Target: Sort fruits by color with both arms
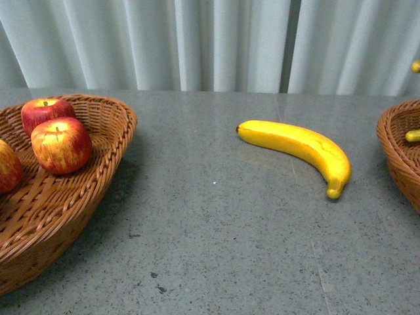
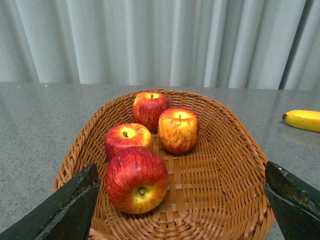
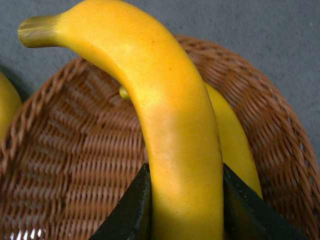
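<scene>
Risk: if released off-centre, the slick held banana (image 3: 165, 115), clamped in the right claw (image 3: 186, 200), could be tipped over the woven wicker rim of the banana basket (image 3: 65, 150). The left claw (image 2: 182, 200) is spread wide above four glossy round apples (image 2: 136, 179) in the apple basket (image 2: 225, 165); at 3 o'clock from it, a loose banana (image 1: 298, 146) is seen on the speckled surface (image 1: 216, 249).

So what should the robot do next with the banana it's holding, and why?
Probably lower it a little and open the right end effector. The held banana is clamped in it right above the wicker basket, where a second banana already lies, so letting go there should put it with the yellow fruit.
</scene>
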You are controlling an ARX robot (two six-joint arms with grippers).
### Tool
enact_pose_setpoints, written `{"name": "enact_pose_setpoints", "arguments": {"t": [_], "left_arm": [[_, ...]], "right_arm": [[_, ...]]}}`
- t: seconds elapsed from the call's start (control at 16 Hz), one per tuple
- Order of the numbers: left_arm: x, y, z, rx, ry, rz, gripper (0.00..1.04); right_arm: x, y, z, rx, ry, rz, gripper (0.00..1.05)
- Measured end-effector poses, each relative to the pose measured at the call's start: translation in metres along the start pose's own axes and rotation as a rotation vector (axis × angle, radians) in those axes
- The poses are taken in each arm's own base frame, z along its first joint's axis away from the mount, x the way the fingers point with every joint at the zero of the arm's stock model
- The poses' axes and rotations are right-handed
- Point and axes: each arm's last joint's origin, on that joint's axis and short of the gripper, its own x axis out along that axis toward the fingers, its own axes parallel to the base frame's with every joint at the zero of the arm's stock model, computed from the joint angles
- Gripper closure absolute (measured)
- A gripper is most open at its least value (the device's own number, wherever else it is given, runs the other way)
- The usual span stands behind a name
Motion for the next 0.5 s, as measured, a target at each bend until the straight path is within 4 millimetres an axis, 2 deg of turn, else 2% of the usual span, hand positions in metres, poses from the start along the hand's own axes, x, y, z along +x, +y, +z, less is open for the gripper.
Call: {"name": "enact_pose_setpoints", "arguments": {"t": [0.12,0.31,0.44,0.5], "left_arm": [[0.000,0.000,0.000,0.000,0.000,0.000,0.07],[0.000,0.000,0.000,0.000,0.000,0.000,0.07],[0.000,0.000,0.000,0.000,0.000,0.000,0.07],[0.000,0.000,0.000,0.000,0.000,0.000,0.07]], "right_arm": [[-0.013,-0.009,-0.015,-0.017,0.042,-0.021,0.71],[-0.028,-0.002,-0.005,-0.049,-0.023,0.012,0.35],[-0.029,0.018,0.008,-0.085,-0.075,0.065,0.13],[-0.027,0.035,0.019,-0.101,-0.118,0.108,0.04]]}}
